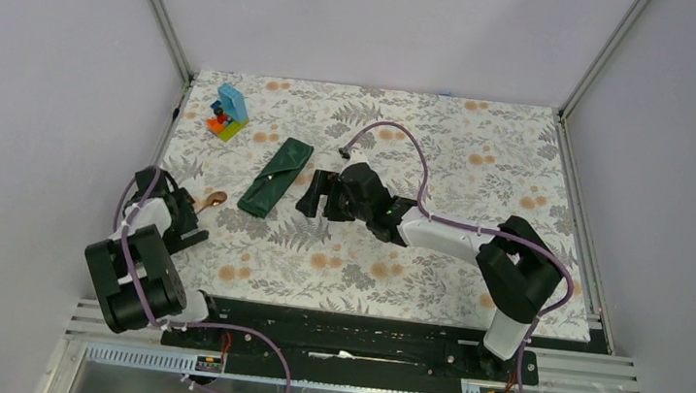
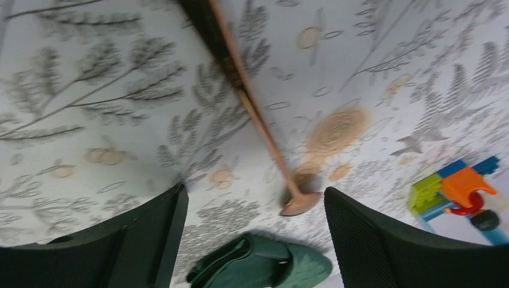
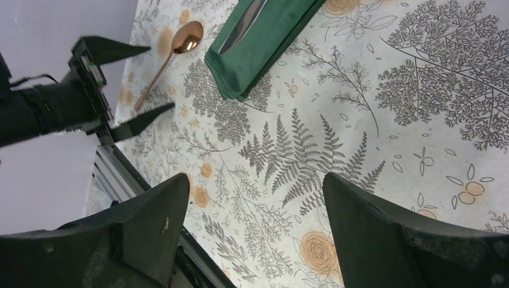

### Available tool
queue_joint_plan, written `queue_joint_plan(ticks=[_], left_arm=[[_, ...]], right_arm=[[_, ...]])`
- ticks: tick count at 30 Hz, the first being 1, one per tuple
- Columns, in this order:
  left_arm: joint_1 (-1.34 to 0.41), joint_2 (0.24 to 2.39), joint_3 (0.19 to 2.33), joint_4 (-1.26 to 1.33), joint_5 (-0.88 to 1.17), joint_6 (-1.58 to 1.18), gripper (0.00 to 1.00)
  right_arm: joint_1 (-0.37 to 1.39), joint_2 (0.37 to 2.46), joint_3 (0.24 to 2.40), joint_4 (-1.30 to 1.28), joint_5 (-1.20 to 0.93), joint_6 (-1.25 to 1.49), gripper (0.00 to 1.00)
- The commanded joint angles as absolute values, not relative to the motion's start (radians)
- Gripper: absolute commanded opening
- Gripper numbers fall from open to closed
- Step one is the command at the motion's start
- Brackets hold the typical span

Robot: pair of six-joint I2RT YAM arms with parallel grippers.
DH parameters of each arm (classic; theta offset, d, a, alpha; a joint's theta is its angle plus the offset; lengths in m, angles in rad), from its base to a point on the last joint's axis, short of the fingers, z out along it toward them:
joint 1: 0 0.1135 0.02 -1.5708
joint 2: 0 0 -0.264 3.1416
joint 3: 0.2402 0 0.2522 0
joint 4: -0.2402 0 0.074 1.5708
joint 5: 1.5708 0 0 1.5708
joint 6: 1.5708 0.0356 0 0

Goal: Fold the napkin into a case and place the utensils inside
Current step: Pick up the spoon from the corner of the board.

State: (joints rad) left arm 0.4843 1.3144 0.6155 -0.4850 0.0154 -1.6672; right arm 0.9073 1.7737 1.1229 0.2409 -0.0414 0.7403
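Observation:
The dark green napkin (image 1: pixel 275 177) lies folded as a narrow case (image 3: pixel 264 42) on the floral cloth, a silvery utensil (image 3: pixel 247 23) showing in its fold. A copper-tinted spoon (image 1: pixel 214 199) lies left of it, bowl toward the case. My left gripper (image 1: pixel 194 215) is open around the spoon's bowl end. In the left wrist view the spoon (image 2: pixel 264 132) lies loose on the cloth between the wide fingers (image 2: pixel 150 234), with the napkin (image 2: pixel 264 264) beyond. My right gripper (image 1: pixel 317 205) hangs open just right of the case; nothing sits between its fingers (image 3: pixel 372 222).
A colourful toy block stack (image 1: pixel 228 113) stands at the back left, also seen as blocks (image 2: pixel 456 192) in the left wrist view. The floral table covering (image 1: pixel 445 168) spreads to the metal frame rails (image 1: pixel 565 141). The left gripper (image 3: pixel 114 84) shows in the right wrist view.

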Motion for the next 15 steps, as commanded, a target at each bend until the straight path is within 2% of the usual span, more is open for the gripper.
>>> queue_joint_plan(ticks=[1, 6, 8, 11, 15], left_arm=[[0.498, 1.411, 0.696, -0.442, -0.005, -1.825, 0.89], [0.500, 1.542, 0.749, -0.461, 0.058, -1.874, 0.88], [0.499, 1.578, 0.770, -0.469, 0.071, -1.888, 0.85], [0.508, 1.614, 0.792, -0.504, 0.068, -1.904, 0.61], [0.519, 1.646, 0.786, -0.510, 0.075, -1.897, 0.50]], right_arm=[[0.902, 1.742, 1.121, 0.262, -0.005, 0.697, 0.88], [0.901, 1.752, 1.124, 0.268, -0.005, 0.690, 0.88], [0.902, 1.751, 1.122, 0.271, -0.005, 0.684, 0.87], [0.902, 1.744, 1.120, 0.271, -0.005, 0.678, 0.87], [0.902, 1.725, 1.113, 0.272, 0.026, 0.668, 0.86]])
